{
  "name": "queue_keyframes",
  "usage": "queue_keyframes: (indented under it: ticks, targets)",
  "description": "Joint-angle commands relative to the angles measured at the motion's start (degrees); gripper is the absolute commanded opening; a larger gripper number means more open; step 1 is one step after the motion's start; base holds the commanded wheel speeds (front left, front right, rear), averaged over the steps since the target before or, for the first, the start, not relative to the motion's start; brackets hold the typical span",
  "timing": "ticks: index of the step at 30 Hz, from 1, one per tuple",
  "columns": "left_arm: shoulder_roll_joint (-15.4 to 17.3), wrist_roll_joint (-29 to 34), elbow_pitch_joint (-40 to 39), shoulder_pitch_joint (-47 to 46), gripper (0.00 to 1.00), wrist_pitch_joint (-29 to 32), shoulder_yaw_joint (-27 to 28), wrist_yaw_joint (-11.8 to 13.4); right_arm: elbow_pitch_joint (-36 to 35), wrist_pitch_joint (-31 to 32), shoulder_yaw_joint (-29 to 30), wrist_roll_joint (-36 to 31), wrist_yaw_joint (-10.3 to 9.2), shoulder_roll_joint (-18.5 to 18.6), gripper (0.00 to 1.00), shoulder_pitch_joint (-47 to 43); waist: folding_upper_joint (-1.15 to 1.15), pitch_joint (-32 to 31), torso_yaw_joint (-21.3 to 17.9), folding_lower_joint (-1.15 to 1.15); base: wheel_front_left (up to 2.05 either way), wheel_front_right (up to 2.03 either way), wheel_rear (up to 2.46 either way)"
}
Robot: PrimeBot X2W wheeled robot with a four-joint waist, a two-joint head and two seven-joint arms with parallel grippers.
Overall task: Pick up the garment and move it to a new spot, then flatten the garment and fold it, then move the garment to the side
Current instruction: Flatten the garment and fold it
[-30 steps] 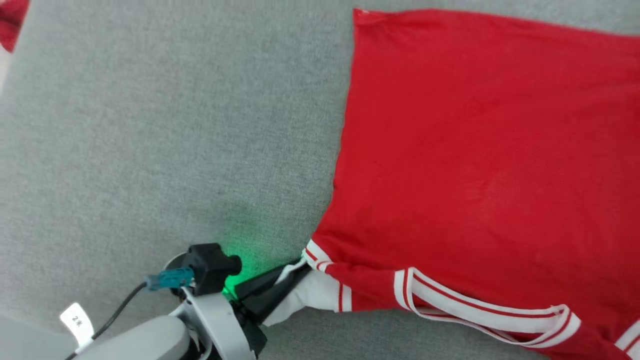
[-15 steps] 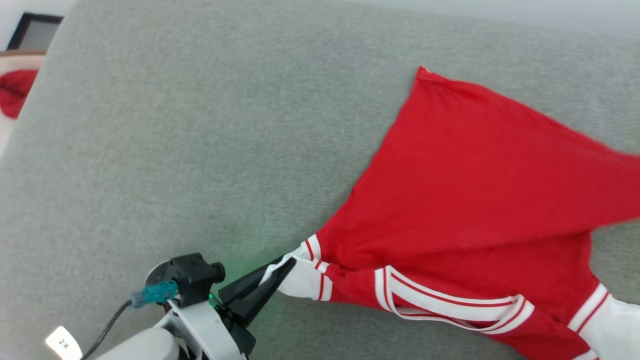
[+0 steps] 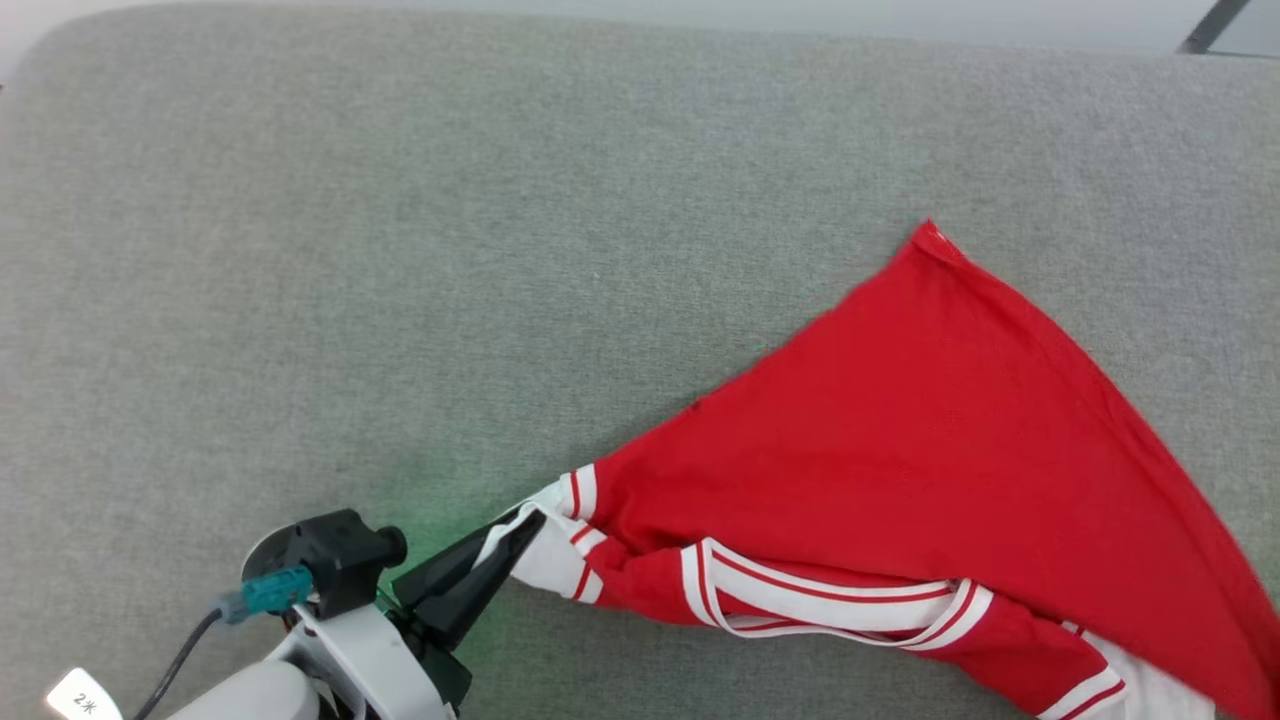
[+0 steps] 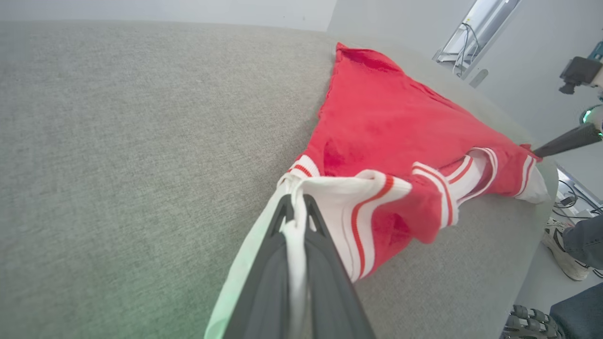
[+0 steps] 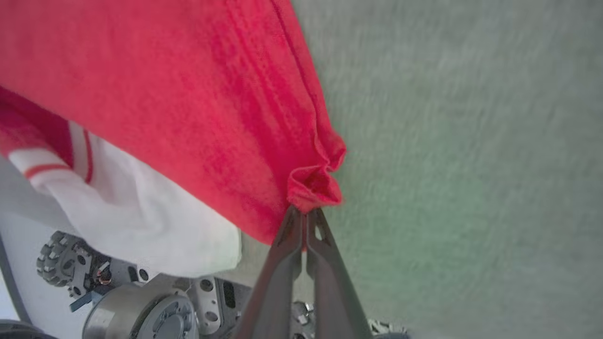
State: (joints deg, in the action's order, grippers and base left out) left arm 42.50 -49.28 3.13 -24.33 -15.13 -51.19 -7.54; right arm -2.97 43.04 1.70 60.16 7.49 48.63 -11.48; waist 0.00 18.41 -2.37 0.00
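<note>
A: Head view first. Where is the garment [image 3: 950, 440]?

B: On the grey surface [image 3: 400, 250], right of middle and toward the near edge, drawn into a red triangle. Its peak points to the far right. Its long axis runs along the near edge, from the left claw [image 3: 528, 522] toward the lower right corner.

A: And that claw?

B: Pressed together on a white cuff [image 3: 545, 560], with the striped bands twisted just beyond it.

A: Left wrist view?

B: The same pinch from close up: white cloth caught between the fingers [image 4: 268, 282], the red body fanning away over the surface. At the far end the right claw [image 4: 539, 150] meets the opposite corner. A person's shoe [image 4: 560, 254] shows beyond the edge.

A: Right wrist view?

B: The right claw nips a gathered red hem corner [image 5: 313, 183]. A white sleeve [image 5: 141, 226] lies beside it, with the robot's base [image 5: 141, 306] below.

A: So which step?

B: I'd judge it the folding, with a hem corner brought over toward the near side. The next move calls for both claws to draw apart and lower, so the body spreads and the twisted sleeves open out without either pinch slipping.
</note>
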Motion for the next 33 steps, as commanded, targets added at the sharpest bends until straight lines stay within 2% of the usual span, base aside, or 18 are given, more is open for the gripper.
queue_keyframes:
  ticks: [1, 7, 8, 9, 10, 13, 18, 21, 25, 26, 27, 33]
  targets:
    - [0.1, 0.5, 0.2, 0.7, 0.00, 0.0, 0.4, 0.1, -1.3, 0.5, 1.2, -0.9, 0.00, -1.8, 0.00, -2.0, 0.00, 0.6, -0.5, 0.00, 0.00, 0.00, 0.00]
    - [-0.3, 0.7, 0.9, 1.1, 0.00, 0.0, 0.5, 0.1, -5.0, 1.3, 3.5, -6.1, 0.00, -8.5, 0.00, -5.4, 0.00, 1.1, -0.9, 0.00, 0.00, 0.00, 0.00]
    - [-0.3, 0.8, 1.0, 1.0, 0.00, 0.0, 0.4, 0.1, -5.4, 0.8, 3.9, -6.8, 0.00, -9.4, 0.32, -4.8, 0.00, 1.1, -1.0, 0.00, 0.00, 0.00, 0.00]
    - [-0.4, 0.8, 1.1, 0.9, 0.00, 0.0, 0.3, 0.1, -6.0, 0.5, 4.1, -7.5, 0.01, -10.0, 0.85, -4.3, 0.00, 1.1, -1.0, 0.00, 0.00, 0.00, 0.00]
    - [-0.4, 0.9, 1.2, 0.8, 0.00, 0.0, 0.2, 0.1, -6.6, 0.2, 4.8, -7.9, 0.00, -10.6, 1.00, -3.8, 0.00, 1.0, -1.1, 0.00, 0.00, 0.00, 0.00]
    - [-0.4, 1.2, 1.1, 0.5, 0.00, 0.0, 0.0, 0.1, -9.6, 0.2, 7.7, -8.4, 0.00, -11.0, 1.00, -2.6, 0.00, 0.7, -0.9, 0.00, 0.00, 0.00, 0.00]
    - [-1.2, 2.1, 0.5, 0.7, 0.00, 0.0, 0.0, 0.1, -16.7, 2.3, 14.0, -8.8, 0.00, -9.3, 1.00, 1.2, 0.00, 0.2, 0.5, 0.00, 0.00, 0.00, 0.00]
    - [-2.2, 2.6, 0.0, 0.2, 0.00, 0.0, -0.4, 0.1, -19.3, 3.1, 14.3, -10.2, 0.01, -7.8, 1.00, 7.1, 0.00, 0.4, 1.9, 0.00, 0.00, 0.00, 0.00]
    - [-3.3, 3.3, -0.2, -1.1, 0.00, 0.0, -1.7, 0.1, -17.7, 2.3, 7.7, -12.4, 0.01, -6.5, 1.00, 19.2, 0.00, 1.1, 4.0, 0.00, 0.00, 0.00, 0.00]
    - [-3.3, 3.3, -0.2, -1.1, 0.00, 0.0, -1.7, 0.1, -17.7, 2.3, 7.7, -12.4, 0.01, -6.5, 1.00, 19.2, 0.00, 1.1, 4.0, 0.00, 0.00, 0.00, 0.00]
    - [-3.5, 3.5, -0.3, -1.4, 0.00, 0.0, -2.0, 0.1, -16.6, 2.1, 5.3, -13.0, 0.01, -6.5, 1.00, 22.4, 0.00, 1.4, 4.6, 0.00, 0.00, 0.00, 0.00]
    - [-5.5, 4.2, 0.2, -4.0, 0.00, 0.0, -4.4, 0.1, -5.4, 2.7, -8.9, -16.6, 0.00, -7.3, 1.00, 38.6, 0.00, 3.0, 8.5, 0.00, 0.00, 0.00, 0.00]
